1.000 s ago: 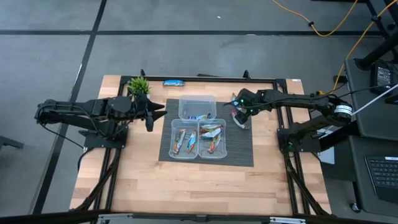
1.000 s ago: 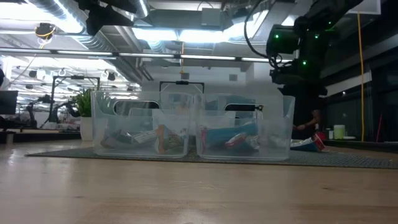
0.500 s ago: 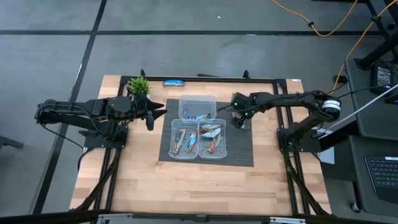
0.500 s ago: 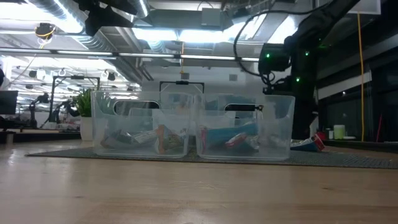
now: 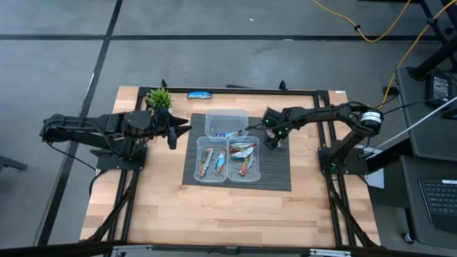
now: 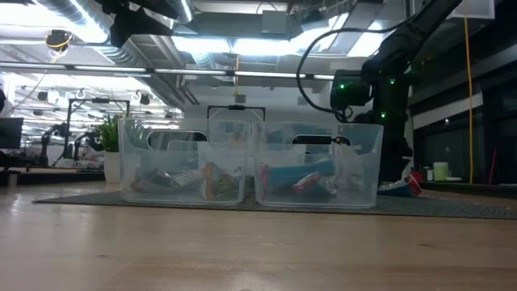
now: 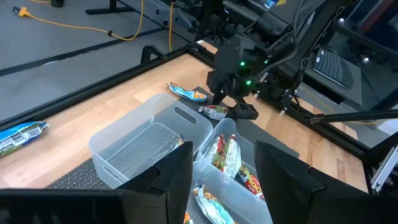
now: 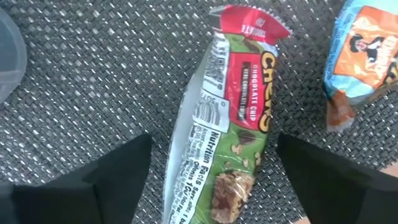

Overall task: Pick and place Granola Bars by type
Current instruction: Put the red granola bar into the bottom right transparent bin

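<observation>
A green-and-red wrapped granola bar lies flat on the grey mat to the right of the tubs. My right gripper is open, low over it, one finger on either side without touching. A blue-and-orange bar lies beside it on the mat. Three clear tubs hold bars: orange-tan ones, teal-and-red ones and a blue one. Another blue bar rests on the wood by the far edge. My left gripper waits open, left of the tubs.
The tubs stand together on the grey mat, close to the right gripper's left side. A small potted plant sits near the table's far left corner. Bare wood stretches along the near side.
My right gripper has come down and shifted a little toward the table's left, ending low over the green-and-red bar on the mat. The bars and tubs have stayed where they were.
</observation>
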`<state>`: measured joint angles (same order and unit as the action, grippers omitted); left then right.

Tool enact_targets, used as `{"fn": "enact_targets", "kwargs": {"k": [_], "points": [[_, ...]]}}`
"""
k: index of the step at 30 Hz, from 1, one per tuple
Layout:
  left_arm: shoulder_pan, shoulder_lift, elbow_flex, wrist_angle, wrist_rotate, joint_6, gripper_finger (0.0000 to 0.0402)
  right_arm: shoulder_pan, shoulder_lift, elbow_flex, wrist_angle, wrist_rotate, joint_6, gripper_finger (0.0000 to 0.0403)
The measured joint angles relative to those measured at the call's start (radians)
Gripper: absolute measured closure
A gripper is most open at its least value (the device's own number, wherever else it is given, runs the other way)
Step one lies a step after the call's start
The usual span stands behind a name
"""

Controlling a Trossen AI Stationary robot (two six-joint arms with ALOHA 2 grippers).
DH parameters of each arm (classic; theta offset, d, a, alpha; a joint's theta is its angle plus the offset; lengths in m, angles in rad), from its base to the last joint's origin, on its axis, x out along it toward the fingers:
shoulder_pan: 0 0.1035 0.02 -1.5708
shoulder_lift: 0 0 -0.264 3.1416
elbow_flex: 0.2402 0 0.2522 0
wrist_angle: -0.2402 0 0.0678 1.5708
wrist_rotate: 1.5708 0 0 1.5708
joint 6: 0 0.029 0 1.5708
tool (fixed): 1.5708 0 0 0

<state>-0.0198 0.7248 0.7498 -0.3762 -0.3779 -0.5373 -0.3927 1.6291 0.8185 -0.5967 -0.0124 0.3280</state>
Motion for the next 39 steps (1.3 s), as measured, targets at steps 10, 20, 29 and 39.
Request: {"fn": "enact_targets", "kwargs": {"k": [10, 20, 29, 39], "points": [[0.000, 0.000, 0.000, -0.002, -0.031, 0.000, 0.0238, 0.000, 0.002, 0.000, 0.011, -0.003, -0.002, 0.0198], [0.000, 0.000, 0.000, -0.002, -0.043, 0.000, 0.0238, 0.000, 0.002, 0.000, 0.007, -0.011, -0.004, 0.0368], [0.000, 0.000, 0.000, -0.002, -0.043, 0.000, 0.0238, -0.008, -0.028, -0.004, -0.057, -0.020, -0.023, 0.0366], [0.000, 0.000, 0.000, -0.002, -0.050, 0.000, 0.0238, -0.010, -0.201, 0.016, -0.258, -0.030, -0.048, 0.0383]]}}
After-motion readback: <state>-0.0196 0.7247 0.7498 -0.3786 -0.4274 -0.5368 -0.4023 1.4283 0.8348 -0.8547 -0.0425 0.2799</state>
